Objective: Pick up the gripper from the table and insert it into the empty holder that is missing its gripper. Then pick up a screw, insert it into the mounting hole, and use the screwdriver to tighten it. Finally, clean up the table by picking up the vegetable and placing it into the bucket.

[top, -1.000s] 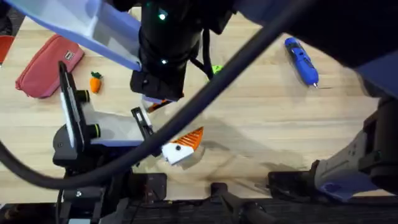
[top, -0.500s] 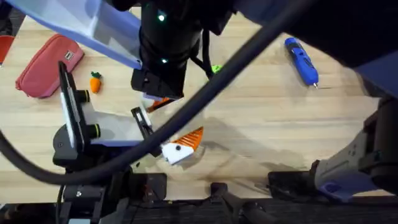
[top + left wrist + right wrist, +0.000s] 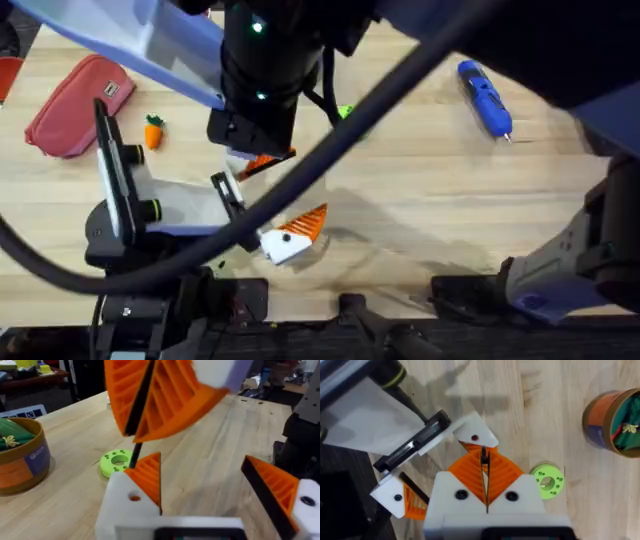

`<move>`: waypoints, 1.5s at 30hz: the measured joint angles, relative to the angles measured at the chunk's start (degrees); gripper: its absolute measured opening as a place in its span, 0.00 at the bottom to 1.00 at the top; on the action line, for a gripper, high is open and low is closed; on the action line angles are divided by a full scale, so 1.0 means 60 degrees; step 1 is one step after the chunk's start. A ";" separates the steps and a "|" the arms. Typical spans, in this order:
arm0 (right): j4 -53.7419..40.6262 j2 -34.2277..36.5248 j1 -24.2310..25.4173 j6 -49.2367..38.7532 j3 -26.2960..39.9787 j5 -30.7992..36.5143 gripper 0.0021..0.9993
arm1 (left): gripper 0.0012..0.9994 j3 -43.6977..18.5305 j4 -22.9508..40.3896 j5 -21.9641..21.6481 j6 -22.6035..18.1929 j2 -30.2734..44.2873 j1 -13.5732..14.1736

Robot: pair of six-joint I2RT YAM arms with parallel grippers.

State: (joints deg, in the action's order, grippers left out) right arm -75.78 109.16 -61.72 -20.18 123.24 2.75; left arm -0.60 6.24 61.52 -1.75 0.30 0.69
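Note:
My left gripper (image 3: 200, 460) is open, with an orange ribbed finger in each white mount. The orange gripper (image 3: 148, 474) sits in the near holder (image 3: 122, 507), whose mounting hole (image 3: 134, 496) faces the camera. My right gripper (image 3: 483, 455) hangs just above that holder (image 3: 476, 435), shut on a thin black screw (image 3: 134, 455) that points down at it. In the overhead view the right arm (image 3: 262, 80) reaches across the left gripper (image 3: 275, 200). The blue screwdriver (image 3: 485, 97) lies far right. The carrot vegetable (image 3: 153, 132) lies at the left. The bucket (image 3: 612, 422) stands beyond, holding green items.
A green ring (image 3: 547, 480) lies on the wood between the grippers and the bucket (image 3: 20, 455). A red pouch (image 3: 75, 105) rests at the far left beside the carrot. A thick black cable (image 3: 400, 90) crosses the overhead view. Bare table lies between the grippers and the screwdriver.
My right gripper has crept slightly to the left over the holder. The left arm and the loose things on the table have not moved.

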 joint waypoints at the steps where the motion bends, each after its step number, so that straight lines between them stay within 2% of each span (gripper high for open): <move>1: 0.0026 0.0000 -0.0002 0.0003 0.0000 -0.0002 0.00 | 1.00 0.0000 0.0000 0.0000 0.0001 -0.0002 0.0000; 45: 0.0060 0.0328 -0.0213 0.0000 -0.0004 -0.0002 0.00 | 1.00 0.0000 0.0000 0.0000 -0.0002 -0.0002 0.0000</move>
State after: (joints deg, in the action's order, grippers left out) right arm -75.42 111.13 -63.00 -20.18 123.22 2.74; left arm -0.60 6.24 61.52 -1.76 0.30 0.69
